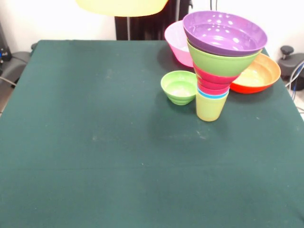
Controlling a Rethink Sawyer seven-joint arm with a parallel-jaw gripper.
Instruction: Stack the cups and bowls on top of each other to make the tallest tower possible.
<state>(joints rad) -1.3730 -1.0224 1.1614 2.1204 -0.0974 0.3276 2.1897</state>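
A dark green cloth-covered table [95, 142] fills most of the front view, with a pale wall behind it at 12 o'clock. The cloth is matte, with faint light marks, and wide bare room is left from the centre to 9 and 6 o'clock.

All the task things are grouped toward 1 and 2 o'clock. The orange bowl [259, 73] lies near the table's edge at 2 o'clock, partly hidden by the tower. The pink bowl [178, 45] is seen at 1 o'clock, and more than half of it is covered by the tower.

The tower [218, 66] is shaped like a funnel. A glossy purple bowl [224, 33] is on top, a lime green bowl [221, 62] is nested under it, then red and pink rims which cannot be separated clearly, then a thin blue rim, and a yellow-green cup [211, 108] at the bottom, standing on the cloth.

A small green bowl [179, 87] is placed just beside the tower, open side up.

A pale yellow shape [122, 6] is cut off by the top edge; it cannot be identified.

The gripper is not seen, so its state cannot be told.
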